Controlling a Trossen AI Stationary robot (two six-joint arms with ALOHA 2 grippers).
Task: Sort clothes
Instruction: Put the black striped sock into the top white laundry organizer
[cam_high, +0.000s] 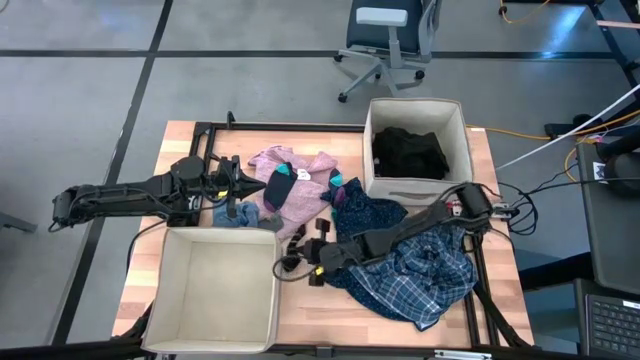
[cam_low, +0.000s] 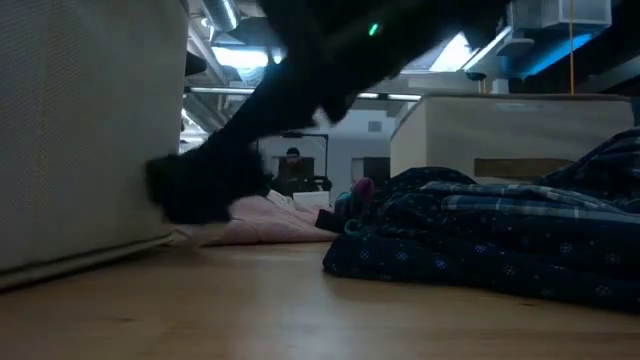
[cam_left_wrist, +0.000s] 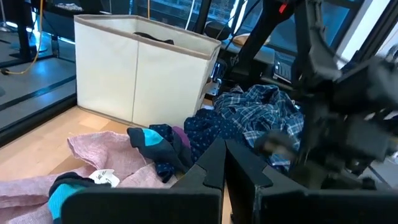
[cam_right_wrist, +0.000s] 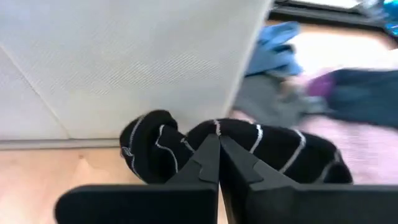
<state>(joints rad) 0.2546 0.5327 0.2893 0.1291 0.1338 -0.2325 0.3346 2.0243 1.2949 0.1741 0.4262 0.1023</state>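
Note:
My right gripper is shut on a black sock with thin white stripes, right beside the near bin's right wall. The sock also shows in the low view. My left gripper is shut and empty well above the pink patterned top, which lies spread on the table. Teal and navy socks lie on the top. The blue-white plaid shirt lies bunched under my right arm. A small denim item lies by the near bin's far corner. My right gripper pinches the sock's bunched middle between its two fingers. The fingers come from the table's right, slanting down, and lie across the sock, whose two ends stick out on either side. Whether the sock's underside rests on the table, I cannot tell.
The near beige bin stands at the front left, close against the sock. The far beige bin at the back right holds black pieces. Bare wood shows along the table's front edge. An office chair stands beyond the table.

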